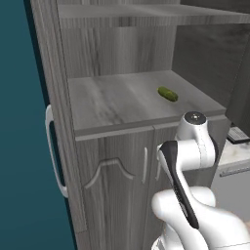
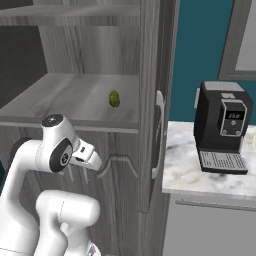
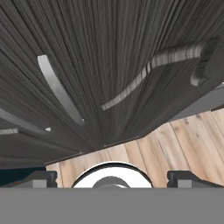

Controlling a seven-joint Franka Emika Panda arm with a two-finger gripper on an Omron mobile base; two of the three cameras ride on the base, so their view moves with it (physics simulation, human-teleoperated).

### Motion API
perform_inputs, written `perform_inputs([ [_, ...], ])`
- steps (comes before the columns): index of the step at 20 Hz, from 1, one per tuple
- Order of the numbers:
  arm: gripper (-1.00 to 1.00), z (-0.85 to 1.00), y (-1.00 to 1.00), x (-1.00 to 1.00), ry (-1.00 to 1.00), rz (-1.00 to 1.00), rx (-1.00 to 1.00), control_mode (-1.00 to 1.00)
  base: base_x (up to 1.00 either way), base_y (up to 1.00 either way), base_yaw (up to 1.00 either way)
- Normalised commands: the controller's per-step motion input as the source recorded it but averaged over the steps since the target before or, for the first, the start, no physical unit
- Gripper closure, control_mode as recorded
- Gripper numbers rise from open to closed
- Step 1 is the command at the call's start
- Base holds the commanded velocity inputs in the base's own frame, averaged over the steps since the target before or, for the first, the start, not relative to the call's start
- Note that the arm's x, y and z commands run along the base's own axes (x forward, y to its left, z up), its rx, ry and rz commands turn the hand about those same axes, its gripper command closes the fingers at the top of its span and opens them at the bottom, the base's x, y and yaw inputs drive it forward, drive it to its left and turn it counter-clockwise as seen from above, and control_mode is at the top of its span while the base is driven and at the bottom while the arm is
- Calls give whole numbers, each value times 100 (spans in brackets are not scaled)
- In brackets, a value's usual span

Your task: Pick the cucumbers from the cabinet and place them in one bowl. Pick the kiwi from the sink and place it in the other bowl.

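Cabinet (image 1: 112, 161) w/ upper doors swung open, one cucumber (image 1: 167, 93) lying on the open shelf toward its right, far side, lower arched doors shut below. Gripper (image 2: 86, 168) hangs low in front of those lower doors, just below the shelf edge, fingers (image 3: 187, 178) wide apart w/ nothing between them, hand view looking along the door panels to wood floor (image 3: 192, 144). To the right, coffee machine (image 2: 223, 127) stands on a marble counter (image 2: 200, 175) beside the cabinet.
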Motion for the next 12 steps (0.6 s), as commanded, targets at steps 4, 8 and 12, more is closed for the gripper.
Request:
perform_inputs([
  [4,-100,0,0,0,0,0,0,100,8,0,1],
  [8,-100,0,0,0,0,0,0,100,-1,0,0],
  [12,-100,57,0,1,-9,0,-3,-100,0,0,0],
])
